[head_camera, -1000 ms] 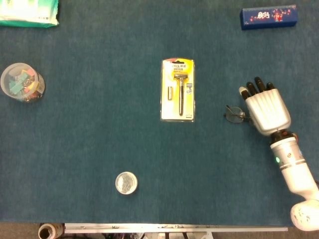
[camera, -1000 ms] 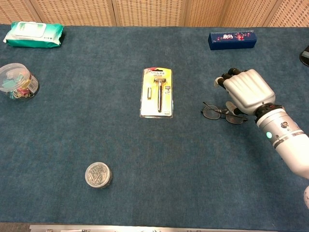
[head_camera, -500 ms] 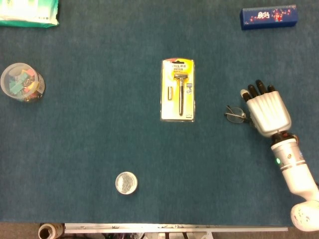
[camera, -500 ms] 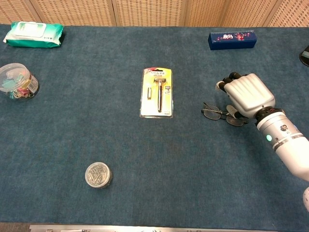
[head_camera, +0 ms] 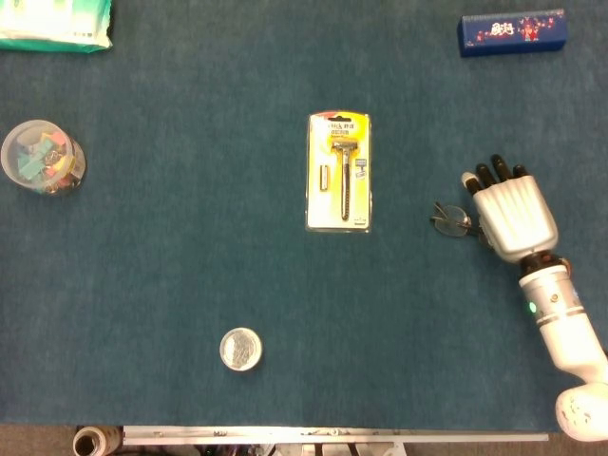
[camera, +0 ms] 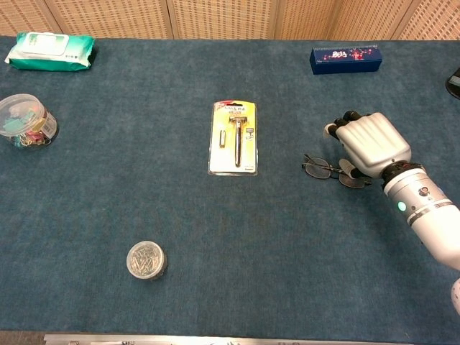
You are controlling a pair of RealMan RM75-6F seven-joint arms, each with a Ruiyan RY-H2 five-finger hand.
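Since the frame a second ago the right hand (camera: 369, 143) has drawn slightly back toward its own arm and sunk lower over the glasses (camera: 327, 171); the glasses themselves have hardly shifted. The hand lies palm down over the right end of the frame, its dark fingertips (head_camera: 496, 171) pointing away from the robot and lying close side by side. No pinch of thumb and fingers on the frame can be seen: in the chest view the thumb lies at the right lens, while the fingertips are beyond the frame.

Taking the razor pack (head_camera: 339, 172) in the middle of the blue table (camera: 215, 237) as the landmark, the glasses lie to its right and a little nearer the robot, flat on the cloth. As a judgement, the work is at its start: the hand has reached the glasses, but they are not lifted and a firm hold is not evident.

Only one lens and part of the bridge show in the head view (head_camera: 450, 222); the far temple is hidden. The left hand appears in neither view.
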